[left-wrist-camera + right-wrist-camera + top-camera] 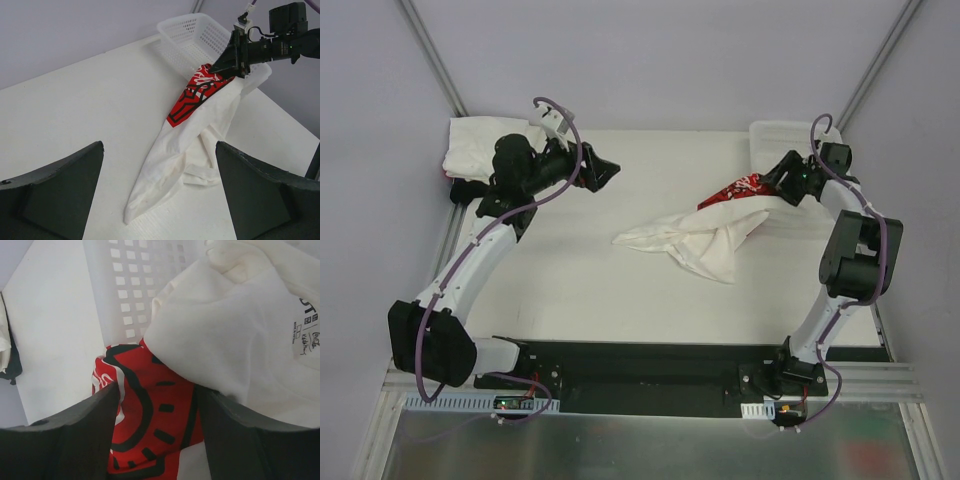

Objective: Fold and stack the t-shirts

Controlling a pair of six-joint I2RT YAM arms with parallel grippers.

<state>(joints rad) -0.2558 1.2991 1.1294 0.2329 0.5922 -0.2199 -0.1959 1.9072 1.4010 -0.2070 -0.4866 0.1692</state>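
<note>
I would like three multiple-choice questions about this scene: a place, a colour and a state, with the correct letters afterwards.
1. Where on the table does the mesh basket stand?
A) far right corner
B) near left corner
C) centre
2. What colour is the print on the shirt trailing from the basket?
A) blue
B) red
C) green
3. How are the left fingers?
A) shut on a shirt
B) apart, holding nothing
C) out of view
Answers: 1A, the top view shows it there; 2B, both wrist views show red; 3B, they stand wide apart, touching no cloth.
</note>
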